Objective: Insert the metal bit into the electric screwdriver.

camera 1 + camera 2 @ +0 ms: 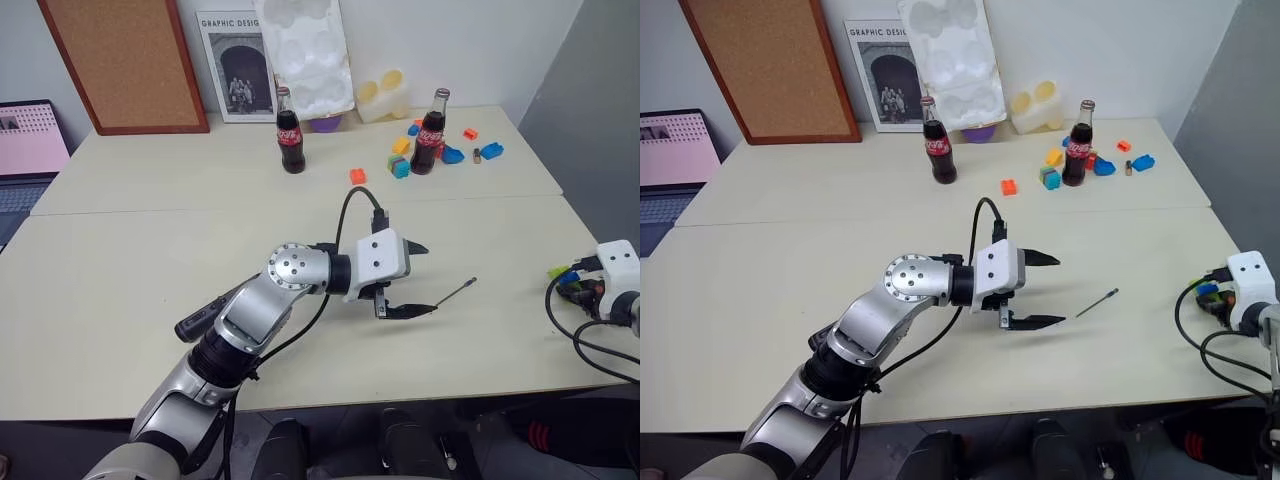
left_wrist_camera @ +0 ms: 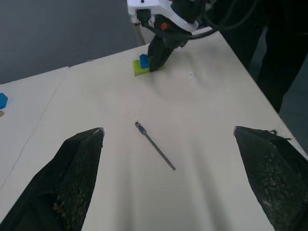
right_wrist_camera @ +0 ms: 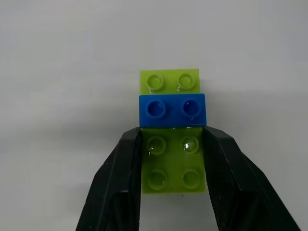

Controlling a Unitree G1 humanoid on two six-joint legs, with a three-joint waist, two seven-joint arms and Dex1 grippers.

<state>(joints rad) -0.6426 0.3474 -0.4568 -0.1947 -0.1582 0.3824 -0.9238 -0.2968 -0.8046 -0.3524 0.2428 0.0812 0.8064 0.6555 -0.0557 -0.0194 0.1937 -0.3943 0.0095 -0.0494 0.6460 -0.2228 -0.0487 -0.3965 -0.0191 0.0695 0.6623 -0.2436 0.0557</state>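
Your left gripper (image 1: pixel 418 279) hovers wide open just short of the metal bit (image 2: pixel 155 146), which lies loose on the table (image 1: pixel 150 270). The screwdriver (image 1: pixel 208 316) lies behind the left arm, untouched. Your right gripper (image 3: pixel 171 144) straddles a green-and-blue brick stack (image 3: pixel 172 130); grip or release, you cannot tell.

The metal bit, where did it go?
The metal bit lies flat on the table, toward the robot's right, just past the open left tool and untouched.
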